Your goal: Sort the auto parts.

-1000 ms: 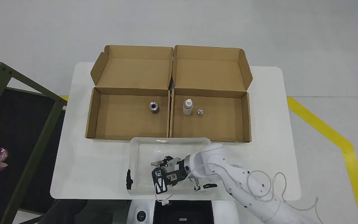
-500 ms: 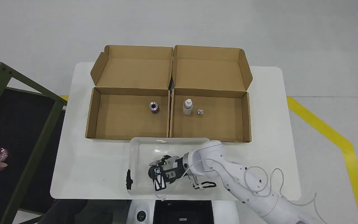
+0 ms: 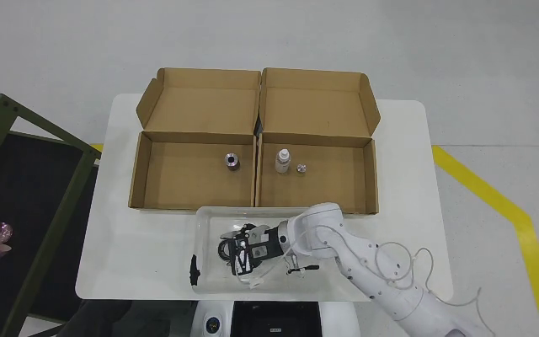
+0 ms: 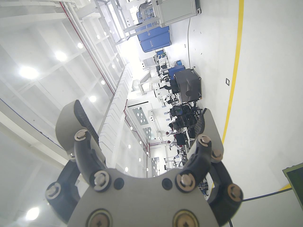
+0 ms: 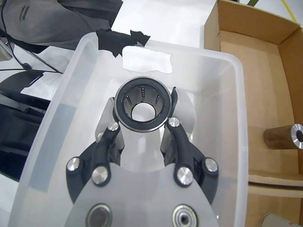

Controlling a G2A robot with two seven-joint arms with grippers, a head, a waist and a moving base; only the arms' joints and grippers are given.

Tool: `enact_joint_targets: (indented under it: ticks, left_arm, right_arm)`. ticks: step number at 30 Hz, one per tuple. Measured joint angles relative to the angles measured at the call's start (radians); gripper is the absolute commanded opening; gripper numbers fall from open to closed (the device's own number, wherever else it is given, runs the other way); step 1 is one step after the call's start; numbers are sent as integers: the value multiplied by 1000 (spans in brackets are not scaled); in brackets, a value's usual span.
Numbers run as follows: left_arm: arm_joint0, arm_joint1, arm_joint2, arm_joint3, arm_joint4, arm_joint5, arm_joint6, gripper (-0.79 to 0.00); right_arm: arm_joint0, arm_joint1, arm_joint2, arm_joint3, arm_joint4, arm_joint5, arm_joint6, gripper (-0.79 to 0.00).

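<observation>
Bin [image 3: 253,211] in front of L box [image 3: 177,181], R box [image 3: 337,181] (side by side).

The floor [image 3: 253,34] is pale grey and smooth, with a yellow line [image 3: 488,194] painted across it off the right edge of the white table [image 3: 404,152]. A dark green metal frame [image 3: 50,128] stands just beside the table's left edge. Farther off, the hall is tall and bright (round ceiling lights [image 4: 26,72] in rows). Blue cabinets [image 4: 155,40] stand by a grey-panelled enclosure [image 4: 175,3].
</observation>
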Motion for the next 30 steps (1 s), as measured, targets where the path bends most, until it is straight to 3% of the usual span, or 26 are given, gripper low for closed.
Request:
enact_joint_targets:
  ticks: [30]
  left_arm:
    - [0,0,0,0,0,0,0,0]
  right_arm:
    - [98,0,85,-65,109,79,-51,-785]
